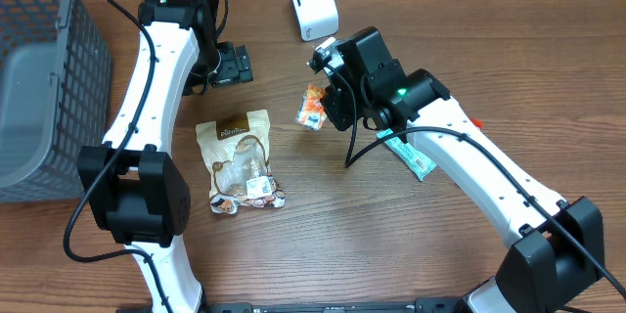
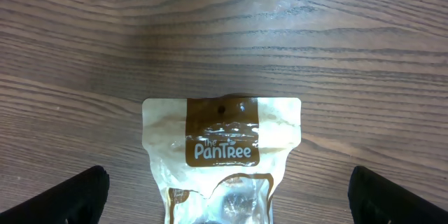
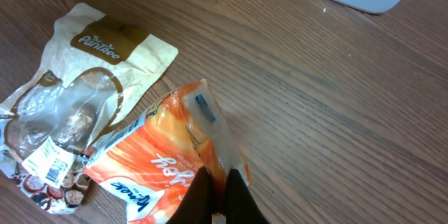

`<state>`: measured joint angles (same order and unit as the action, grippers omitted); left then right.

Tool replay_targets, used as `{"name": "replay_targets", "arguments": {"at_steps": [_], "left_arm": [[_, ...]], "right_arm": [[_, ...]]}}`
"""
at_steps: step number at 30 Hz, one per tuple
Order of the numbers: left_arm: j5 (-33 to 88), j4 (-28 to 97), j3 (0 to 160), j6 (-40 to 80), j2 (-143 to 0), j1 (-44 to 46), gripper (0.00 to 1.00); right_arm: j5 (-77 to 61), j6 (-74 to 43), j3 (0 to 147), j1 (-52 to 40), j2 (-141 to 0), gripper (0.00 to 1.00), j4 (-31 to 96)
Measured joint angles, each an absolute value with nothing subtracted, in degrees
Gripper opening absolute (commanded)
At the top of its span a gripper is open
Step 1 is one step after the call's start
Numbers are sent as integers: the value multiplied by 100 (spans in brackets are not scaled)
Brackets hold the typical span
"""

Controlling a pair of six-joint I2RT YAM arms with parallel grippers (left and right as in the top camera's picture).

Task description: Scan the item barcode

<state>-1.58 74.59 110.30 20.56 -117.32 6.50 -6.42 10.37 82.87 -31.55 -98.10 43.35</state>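
Two arms over a wood-grain table [image 1: 323, 245].

- Right claw [image 3: 218, 197]: pinched shut on one edge of the orange snack packet [image 3: 161, 161]. The packet fans out from the grip, printed face toward the wrist camera. From overhead it sits near mid-table, below the white scanner [image 1: 313, 5] and apart from it. Cannot tell whether its far edge touches the table.
- Left claw [image 1: 230, 64]: jaws spread wide with nothing between them, over bare wood. It sits just past the top edge of the tan PanTree pouch [image 2: 222, 150].
- PanTree pouch: flat on the table, to the left of the orange packet and apart from it. It has a brown header, a clear window, and a white label near its lower end.
- Teal wrapped bar [image 1: 411, 156]: on the table to the right of the packet, partly under the right arm.
- Grey mesh basket [image 1: 39, 88]: at the table's left edge, well apart from the rest.
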Motion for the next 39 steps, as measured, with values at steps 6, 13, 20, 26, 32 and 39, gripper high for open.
{"name": "replay_targets", "arguments": {"at_steps": [6,13,20,26,32,39], "left_arm": [[-158,7459,11030,2056,-11730,650,100],[-158,7459,11030,2056,-11732,650,100],[-158,7459,11030,2056,-11732,650,100],[-158,7459,11030,2056,-11732,650,100],[-158,7459,11030,2056,-11732,650,100],[-158,7459,11030,2056,-11732,650,100]], "right_arm": [[-711,1055,8287,-3116,-9810,3,4338],[-716,1052,8309,-3037,-9810,3,4606],[-725,530,8477,-3037,-9810,4,4777],[-725,-655,8468,-3035,-9810,4,5061],[-722,-360,8130,-3030,-9819,4,5063],[-541,1262,7878,-3030,-10071,4,4851]]}}
